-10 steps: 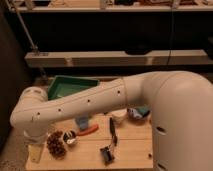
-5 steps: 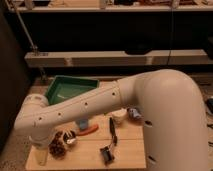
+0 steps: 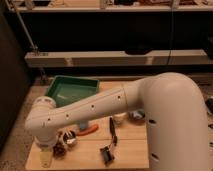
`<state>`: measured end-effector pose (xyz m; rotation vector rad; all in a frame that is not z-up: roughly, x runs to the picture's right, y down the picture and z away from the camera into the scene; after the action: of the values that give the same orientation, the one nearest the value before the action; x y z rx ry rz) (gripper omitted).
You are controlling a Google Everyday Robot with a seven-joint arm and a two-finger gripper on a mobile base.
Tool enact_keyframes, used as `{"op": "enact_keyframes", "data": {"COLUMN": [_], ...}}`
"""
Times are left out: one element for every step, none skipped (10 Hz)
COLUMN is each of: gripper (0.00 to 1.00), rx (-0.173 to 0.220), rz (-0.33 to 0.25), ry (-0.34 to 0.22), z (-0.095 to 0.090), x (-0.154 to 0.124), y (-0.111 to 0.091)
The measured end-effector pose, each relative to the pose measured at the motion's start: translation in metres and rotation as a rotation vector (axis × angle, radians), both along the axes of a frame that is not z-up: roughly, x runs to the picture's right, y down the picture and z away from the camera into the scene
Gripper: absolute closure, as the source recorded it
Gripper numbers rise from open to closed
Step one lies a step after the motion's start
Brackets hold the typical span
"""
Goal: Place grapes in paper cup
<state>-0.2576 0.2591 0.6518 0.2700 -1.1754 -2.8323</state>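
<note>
A: Which step is in hand?

B: The reach for the grapes, it is judged. The gripper point(image 3: 46, 157) is hung from the arm point(image 3: 100, 105) over the table's point(image 3: 129, 151) front-left corner. Its fingers are spread and nothing is pinched. The grapes point(image 3: 60, 149) are seen just to its right, free on the wood and not yet grasped.

A: What is called for next?

B: The gripper would have to be brought over the bunch, lowered and closed gently. The bunch would then be carried inward to the paper cup point(image 3: 119, 119), which is stood near the table's middle, partly hidden under the arm.

A: How are the things made?

B: The grapes are bumpy, dark reddish-brown and clustered, so an uneven, yielding grip is expected. A black tool point(image 3: 109, 143), long and thin, is laid by the front edge. Further in, a slim orange carrot point(image 3: 90, 129) is found. The paper cup is plain, white and cylindrical, and its mouth is judged narrow for the bunch. A green tray point(image 3: 72, 90), square and smooth-walled, is set at the far-left corner
</note>
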Motion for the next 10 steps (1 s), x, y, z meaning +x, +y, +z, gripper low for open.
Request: {"op": "enact_keyframes", "data": {"gripper": [0.2, 0.2, 0.2, 0.2, 0.2, 0.2, 0.2, 0.2, 0.2, 0.2], "rx": [0.0, -0.001, -0.001, 0.0, 0.0, -0.008, -0.023, -0.036, -0.051, -0.069], "rz": [0.0, 0.001, 0.0, 0.0, -0.001, -0.018, -0.038, -0.062, -0.093, -0.119], "ry": [0.001, 0.001, 0.001, 0.001, 0.005, 0.02, 0.035, 0.054, 0.065, 0.088], "z": [0.0, 0.0, 0.0, 0.0, 0.0, 0.004, 0.012, 0.024, 0.031, 0.036], "x": [0.0, 0.0, 0.0, 0.0, 0.001, -0.002, -0.01, -0.018, -0.031, -0.036], "y": [0.0, 0.0, 0.0, 0.0, -0.001, 0.0, 0.004, 0.008, 0.014, 0.016]}}
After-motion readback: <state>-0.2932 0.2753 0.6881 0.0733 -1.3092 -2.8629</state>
